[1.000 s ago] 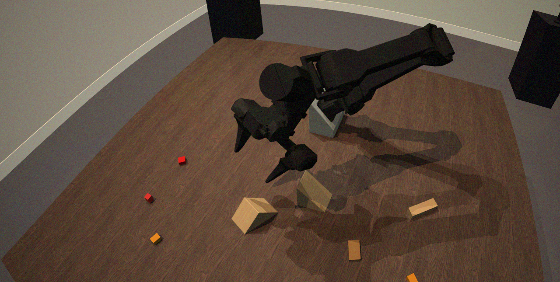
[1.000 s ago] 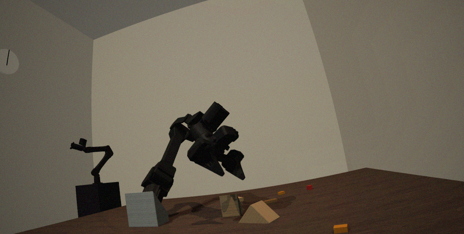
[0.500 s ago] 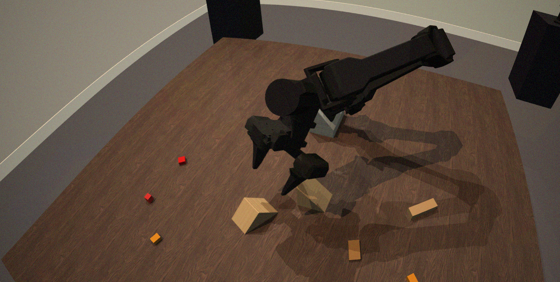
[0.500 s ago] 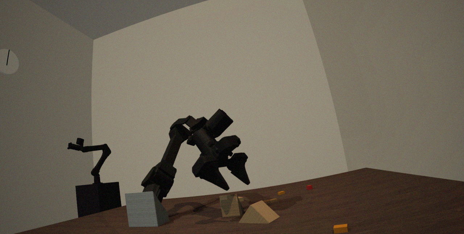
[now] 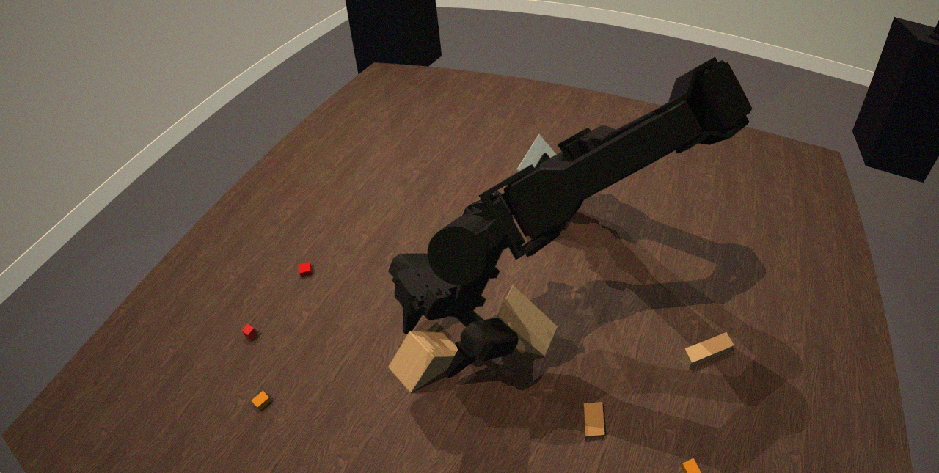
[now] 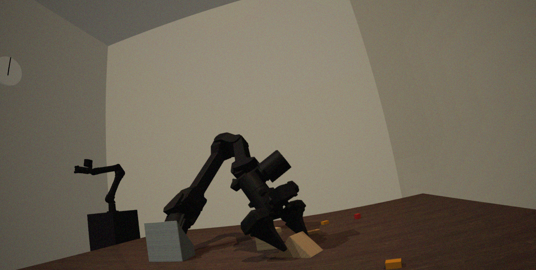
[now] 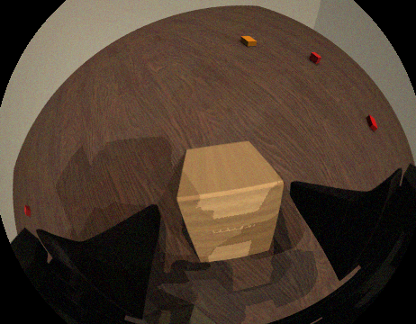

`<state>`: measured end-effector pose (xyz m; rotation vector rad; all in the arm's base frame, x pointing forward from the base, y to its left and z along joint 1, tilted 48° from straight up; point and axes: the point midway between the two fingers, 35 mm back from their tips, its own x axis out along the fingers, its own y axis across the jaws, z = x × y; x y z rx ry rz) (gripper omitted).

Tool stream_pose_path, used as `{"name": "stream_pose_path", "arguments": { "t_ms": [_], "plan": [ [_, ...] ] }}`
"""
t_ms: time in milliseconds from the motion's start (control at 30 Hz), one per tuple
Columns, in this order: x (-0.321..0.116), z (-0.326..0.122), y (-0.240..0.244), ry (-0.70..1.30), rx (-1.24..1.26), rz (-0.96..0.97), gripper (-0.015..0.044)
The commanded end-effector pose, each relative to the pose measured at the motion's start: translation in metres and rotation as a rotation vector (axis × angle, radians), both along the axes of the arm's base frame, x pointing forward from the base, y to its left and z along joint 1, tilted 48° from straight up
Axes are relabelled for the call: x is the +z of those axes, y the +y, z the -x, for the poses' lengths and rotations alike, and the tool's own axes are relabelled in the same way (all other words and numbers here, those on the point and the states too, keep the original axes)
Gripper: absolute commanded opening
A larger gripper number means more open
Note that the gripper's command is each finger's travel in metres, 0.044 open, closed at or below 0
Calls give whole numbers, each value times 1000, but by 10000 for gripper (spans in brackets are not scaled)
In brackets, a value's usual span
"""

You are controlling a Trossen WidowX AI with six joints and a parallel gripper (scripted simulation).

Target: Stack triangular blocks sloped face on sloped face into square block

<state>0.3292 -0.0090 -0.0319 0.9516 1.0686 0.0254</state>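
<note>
A pale wooden triangular block (image 5: 412, 359) (image 6: 307, 245) (image 7: 230, 166) lies on the table with a ridge upward. My gripper (image 5: 431, 352) (image 6: 296, 242) (image 7: 226, 202) is open and low over it, one finger on each side. In the wrist view dark gaps show between the block and both fingers; contact with the table cannot be told. The second triangular block (image 5: 530, 320) (image 6: 263, 245) rests on the table close behind my hand, its large sloped face toward the top camera. A finger partly hides it in the exterior view.
A blue-grey wedge (image 5: 535, 149) (image 6: 163, 241) stands at my arm's base. Small red blocks (image 5: 304, 268) (image 5: 249, 331) and an orange block (image 5: 260, 399) (image 7: 248, 40) lie on one side. Tan blocks (image 5: 709, 348) (image 5: 594, 419) and another orange block (image 5: 691, 466) lie on the other.
</note>
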Motion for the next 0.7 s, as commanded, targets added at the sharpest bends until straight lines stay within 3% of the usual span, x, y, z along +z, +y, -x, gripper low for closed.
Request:
{"name": "stream_pose_path", "arguments": {
  "t_ms": [0,533,667],
  "plan": [
    [-10,-2,5,5,-8,-3,440],
    [-10,-4,5,5,-8,-3,440],
    [-10,-3,6,5,-3,-4,335]
  ]
}}
